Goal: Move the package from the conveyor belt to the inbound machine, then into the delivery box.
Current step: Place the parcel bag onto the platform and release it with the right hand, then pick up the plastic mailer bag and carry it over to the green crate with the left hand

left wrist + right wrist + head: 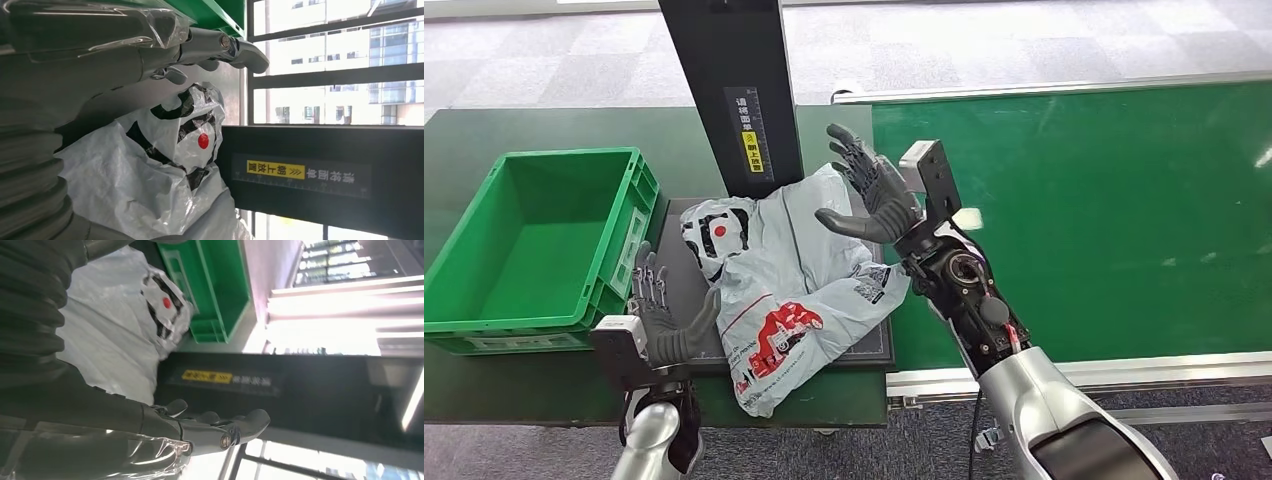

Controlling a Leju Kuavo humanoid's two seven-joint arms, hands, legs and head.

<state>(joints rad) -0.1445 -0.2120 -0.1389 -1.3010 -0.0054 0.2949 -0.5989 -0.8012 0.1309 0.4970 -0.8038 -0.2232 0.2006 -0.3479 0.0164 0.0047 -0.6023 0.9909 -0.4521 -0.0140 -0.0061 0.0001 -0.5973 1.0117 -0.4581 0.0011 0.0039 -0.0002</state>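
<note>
Package (pixel 794 270): crinkled grey plastic film, slight sheen. Beside it, green crate (pixel 534 250): moulded plastic. Conveyor belt (pixel 1104 220): apparently smooth, matt green.

Head view: even, bright overhead light; soft shadows; faint pale reflections at the right of the green conveyor belt (pixel 1104 220). Left wrist view: windows (pixel 340 60) at right overexposed, near hand blurred. Right wrist view: strong glare at upper right, bright bands blown white; foreground dim and soft.
</note>
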